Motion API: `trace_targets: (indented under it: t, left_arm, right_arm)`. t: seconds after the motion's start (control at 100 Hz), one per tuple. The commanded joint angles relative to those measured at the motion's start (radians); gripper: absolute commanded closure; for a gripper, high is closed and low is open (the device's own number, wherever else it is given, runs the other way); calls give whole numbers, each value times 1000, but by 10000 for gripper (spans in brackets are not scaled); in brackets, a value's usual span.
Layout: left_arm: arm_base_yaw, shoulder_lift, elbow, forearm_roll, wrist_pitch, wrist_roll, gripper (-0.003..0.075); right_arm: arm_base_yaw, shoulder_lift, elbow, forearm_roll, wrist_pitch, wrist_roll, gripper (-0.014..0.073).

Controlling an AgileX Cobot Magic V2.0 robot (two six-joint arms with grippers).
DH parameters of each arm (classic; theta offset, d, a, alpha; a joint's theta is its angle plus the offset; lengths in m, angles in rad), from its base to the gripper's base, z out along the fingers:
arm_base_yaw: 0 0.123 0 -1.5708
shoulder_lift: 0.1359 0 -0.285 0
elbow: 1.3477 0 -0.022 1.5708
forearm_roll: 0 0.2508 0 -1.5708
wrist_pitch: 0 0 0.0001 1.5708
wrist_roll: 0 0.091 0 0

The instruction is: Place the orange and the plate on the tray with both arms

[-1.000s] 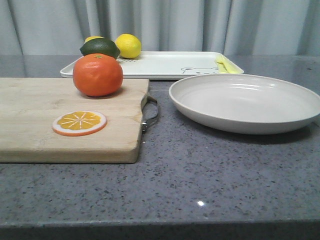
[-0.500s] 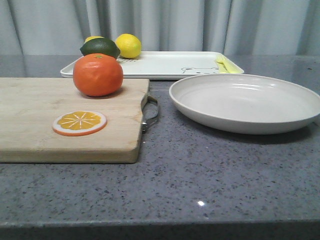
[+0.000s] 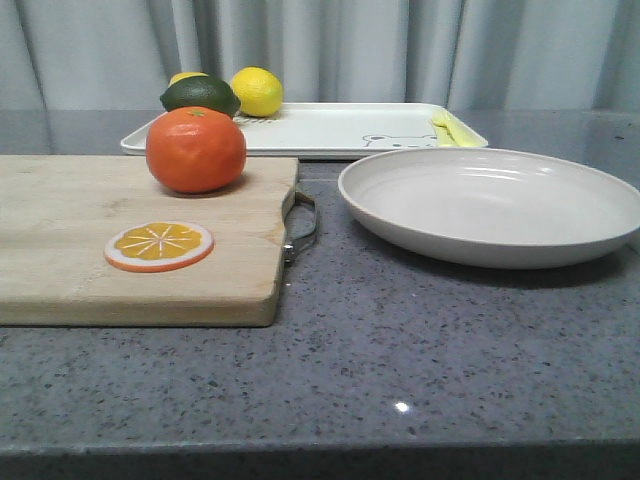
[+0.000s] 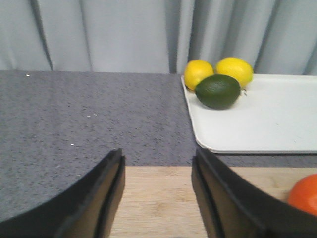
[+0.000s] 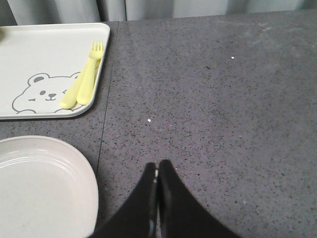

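Note:
The orange (image 3: 195, 149) sits on the wooden cutting board (image 3: 60, 240) near its far right corner; an edge of it shows in the left wrist view (image 4: 304, 194). The off-white plate (image 3: 492, 204) lies on the counter to the board's right, in front of the white bear-face tray (image 3: 340, 128). The plate's rim shows in the right wrist view (image 5: 44, 186), the tray too (image 5: 44, 69). My left gripper (image 4: 158, 168) is open and empty above the board, left of the orange. My right gripper (image 5: 157, 171) is shut and empty over bare counter beside the plate. No gripper shows in the front view.
Two yellow lemons (image 3: 257, 91) and a dark green lime (image 3: 200, 95) sit on the tray's left end. A yellow fork (image 5: 85, 79) lies at its right end. An orange slice (image 3: 159, 245) lies on the board. A grey curtain hangs behind the counter.

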Motion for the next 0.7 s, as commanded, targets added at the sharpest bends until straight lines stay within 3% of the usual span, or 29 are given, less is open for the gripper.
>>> trace_targets:
  t: [0.0,0.2,0.42,0.69]
  left_arm:
    - [-55,39,-81,1,-6,-3,309]
    - [-186,177,-216,1,60,-3,248]
    - [-288,341,-378,-61,198,-3,102]
    - [-372,539,-579,-60,365,-3,99]
  right_arm:
    - [-4,-3,-36,-12,-77,-2,652]
    - [-4,-3,-36,-12,-108,-2,652]
    - [-4,-3,-36,-12,-115,-2,652]
    - [-4,-3,-36,-12,-134,-2,652]
